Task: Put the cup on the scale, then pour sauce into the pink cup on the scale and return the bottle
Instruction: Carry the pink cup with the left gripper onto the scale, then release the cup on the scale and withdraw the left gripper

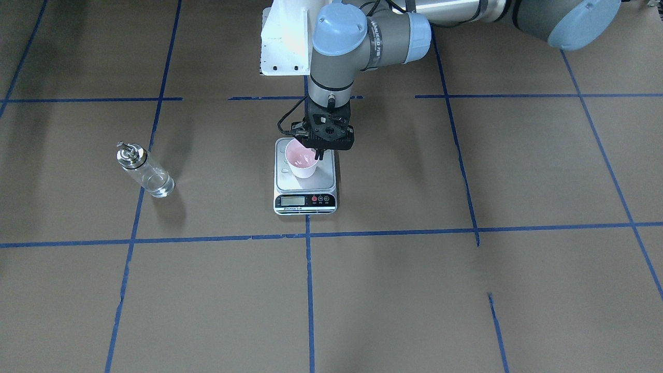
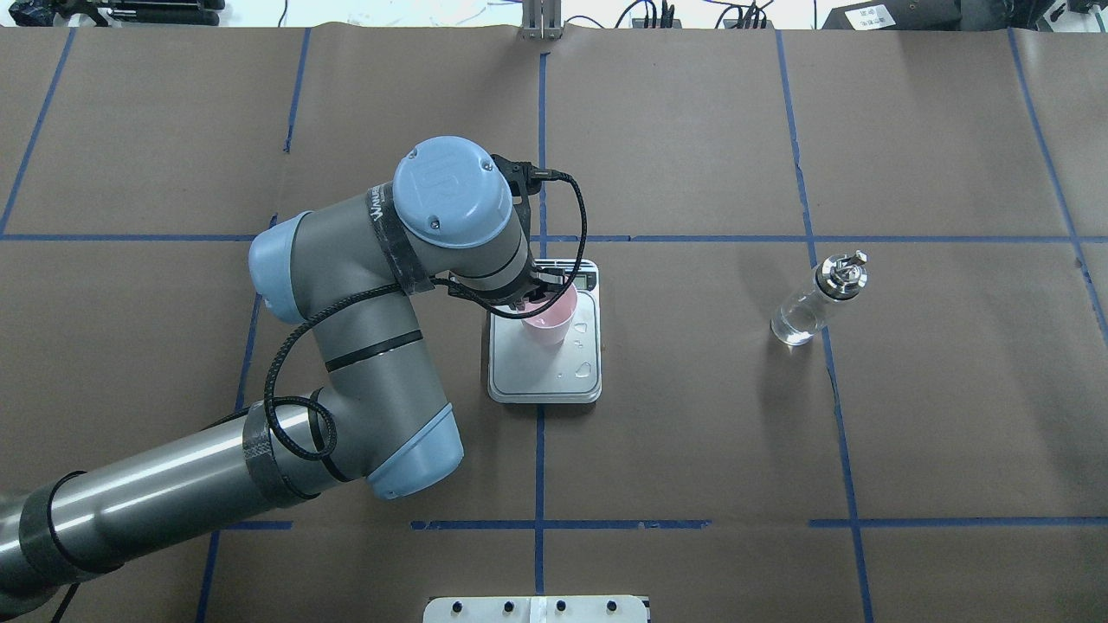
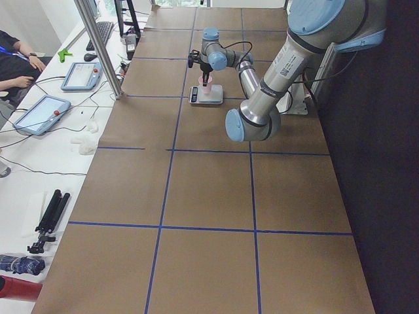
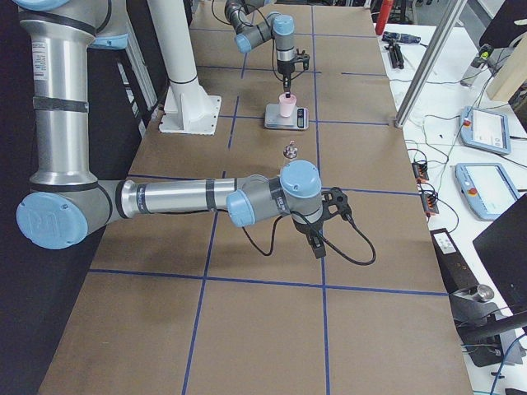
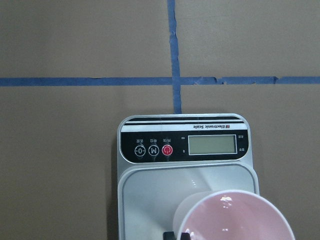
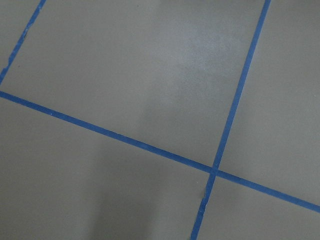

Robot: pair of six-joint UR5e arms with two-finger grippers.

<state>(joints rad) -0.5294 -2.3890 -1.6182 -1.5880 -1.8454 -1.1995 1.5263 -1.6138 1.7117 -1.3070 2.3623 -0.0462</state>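
The pale pink cup [image 1: 302, 161] stands upright on the scale [image 1: 325, 179], near the middle of its steel platform. My left gripper [image 1: 317, 154] comes straight down onto the cup's rim and is shut on the cup wall, one finger inside and one outside. The left wrist view shows the cup [image 5: 235, 220] at the bottom edge, with the scale's display and buttons [image 5: 153, 150] beyond it. The clear bottle [image 1: 145, 171] with its silver spout stands alone, well apart from the scale [image 2: 554, 372]. My right gripper [image 4: 318, 245] hangs over bare table, and I cannot tell its state.
Brown paper with blue tape lines [image 1: 309, 234] covers the table. The white arm mount [image 1: 282, 44] sits behind the scale. My right arm [image 4: 189, 197] stretches low across the near table. Tablets and cables [image 3: 39, 114] lie on a side bench, where a person sits.
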